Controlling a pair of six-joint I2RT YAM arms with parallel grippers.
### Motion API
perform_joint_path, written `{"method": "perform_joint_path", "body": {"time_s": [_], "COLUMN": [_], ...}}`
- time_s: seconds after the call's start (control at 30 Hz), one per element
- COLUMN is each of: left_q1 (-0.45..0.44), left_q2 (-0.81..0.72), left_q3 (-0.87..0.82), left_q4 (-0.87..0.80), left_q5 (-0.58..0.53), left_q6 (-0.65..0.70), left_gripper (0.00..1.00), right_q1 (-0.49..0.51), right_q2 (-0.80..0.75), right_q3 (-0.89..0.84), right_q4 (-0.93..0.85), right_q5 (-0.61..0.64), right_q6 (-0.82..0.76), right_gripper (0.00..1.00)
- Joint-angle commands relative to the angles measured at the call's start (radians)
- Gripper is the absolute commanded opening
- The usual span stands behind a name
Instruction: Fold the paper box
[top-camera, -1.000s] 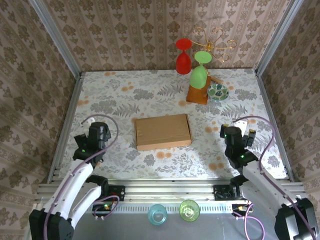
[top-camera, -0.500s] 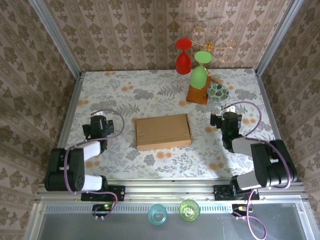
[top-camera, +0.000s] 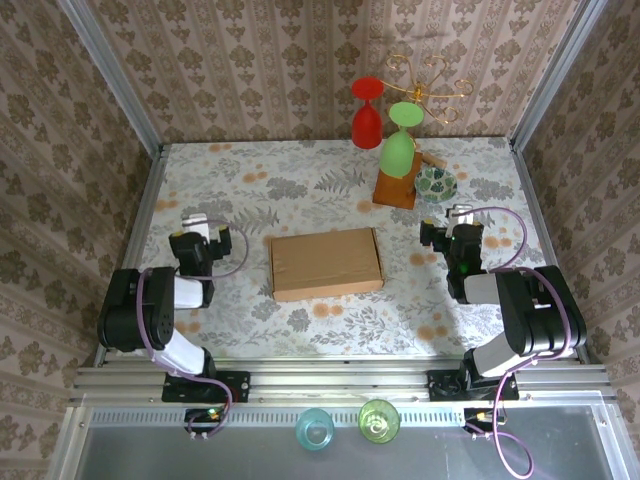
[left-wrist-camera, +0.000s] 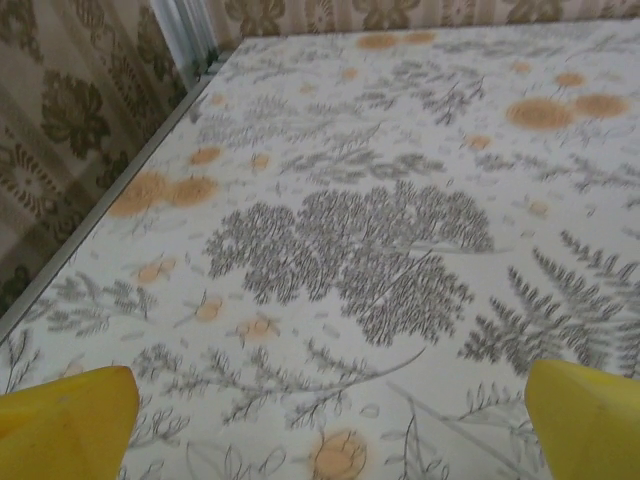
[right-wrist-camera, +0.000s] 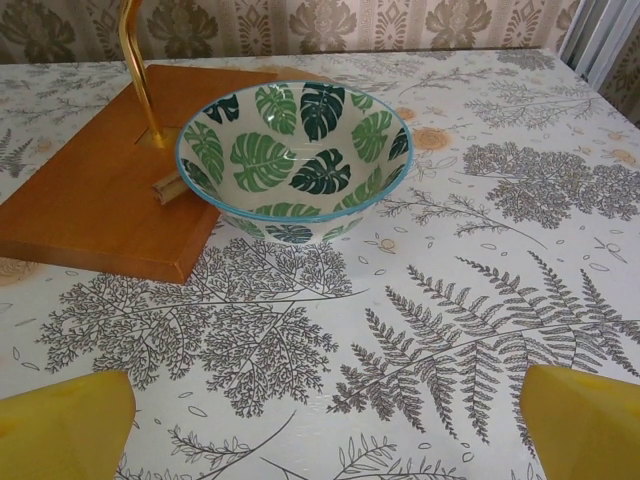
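The paper box (top-camera: 325, 263) lies flat and closed in the middle of the table, a plain brown cardboard rectangle. My left gripper (top-camera: 200, 230) rests low to its left, apart from it, and points toward the back. In the left wrist view the left gripper (left-wrist-camera: 330, 440) is open, its yellow fingertips (left-wrist-camera: 65, 420) far apart over bare tablecloth. My right gripper (top-camera: 455, 225) sits to the right of the box, also apart from it. In the right wrist view the right gripper (right-wrist-camera: 325, 430) is open with nothing between its fingertips (right-wrist-camera: 585, 420).
A leaf-patterned bowl (right-wrist-camera: 295, 160) stands just ahead of the right gripper, against a wooden stand base (right-wrist-camera: 90, 190). Red glass (top-camera: 367, 115) and green glass (top-camera: 398, 140) hang on the stand at the back. Two cups (top-camera: 314, 428) sit beyond the near rail. Walls close three sides.
Both arms have folded down and their grippers have shifted toward the back, now lying low beside the box. The box has not moved. Both grippers stay open.
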Motion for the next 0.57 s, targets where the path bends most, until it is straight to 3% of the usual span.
{"method": "perform_joint_path", "body": {"time_s": [0.0,0.43,0.53], "left_q1": [0.006,0.007,0.008], "left_q2": [-0.002,-0.005,0.009], "left_q3": [0.01,0.0,-0.122], "left_q4": [0.022,0.038,0.28], "left_q5": [0.031,0.03,-0.031], "left_q6": [0.017,0.013,-0.007], "left_gripper": [1.0,1.0,1.0], "right_q1": [-0.005,-0.005,0.02], "right_q2": [0.006,0.005,0.001], "right_q3": [0.01,0.005,-0.078], "right_q4": [0.015,0.022,0.18], "right_q5": [0.008,0.008,0.004], "right_q6": [0.01,0.009,-0.027], "right_gripper": [1.0,1.0,1.0]}}
